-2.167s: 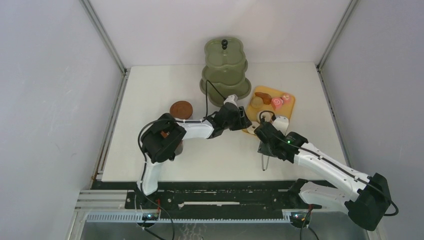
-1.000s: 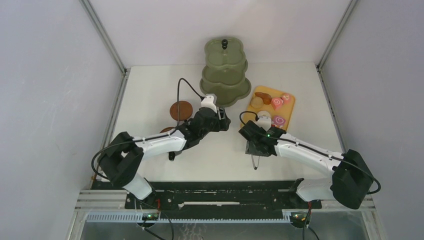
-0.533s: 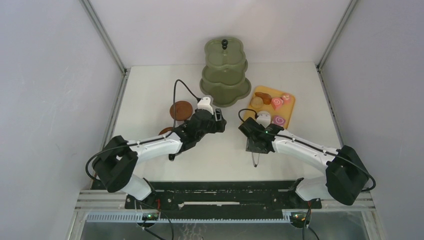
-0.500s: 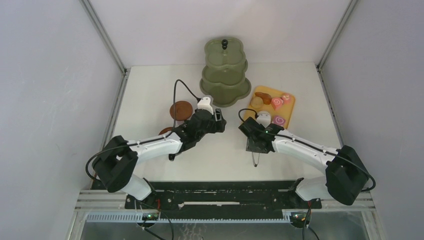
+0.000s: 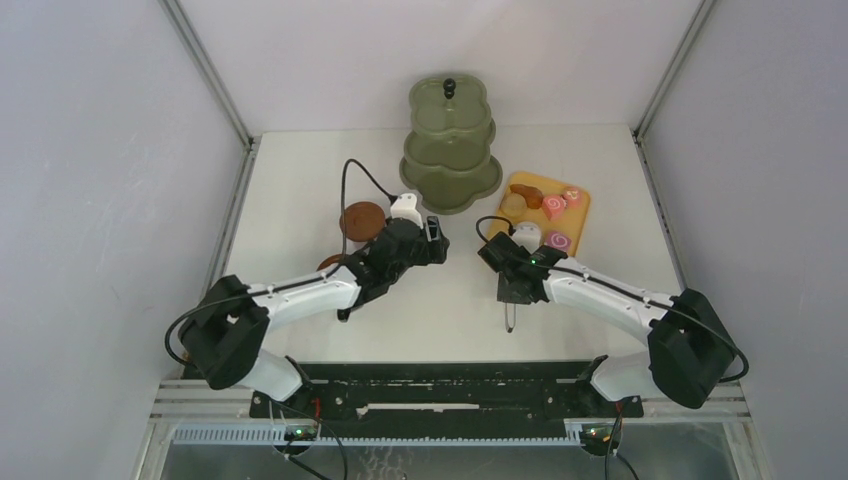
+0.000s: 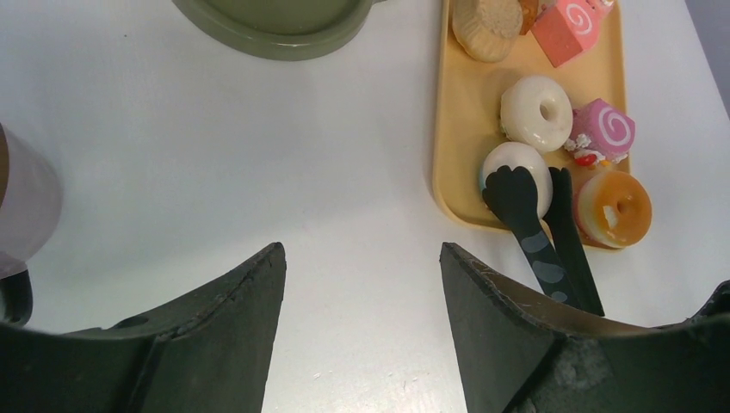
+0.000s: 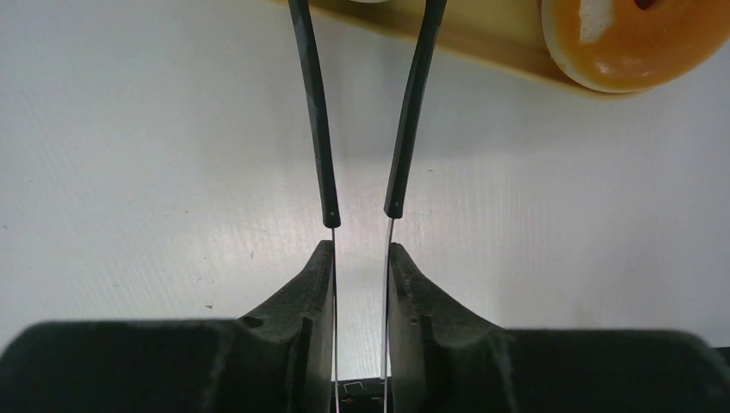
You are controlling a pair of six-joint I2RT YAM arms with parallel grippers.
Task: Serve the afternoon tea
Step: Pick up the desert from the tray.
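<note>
The olive-green three-tier stand with a black knob is at the back; its bottom rim shows in the left wrist view. On the orange-yellow tray lie white donuts, an orange donut, pink swirl cakes and a brown bun. My right gripper is shut on the black tongs, whose tips rest at a white donut at the tray's near edge. My left gripper is open and empty over bare table, left of the tray.
A brown saucer lies left of the stand. A brown cup is partly hidden under my left arm. The tongs' tail points toward the near edge. Side walls close in the table.
My left gripper has drawn back leftward, away from the tray. My right gripper has shifted left with the tongs.
</note>
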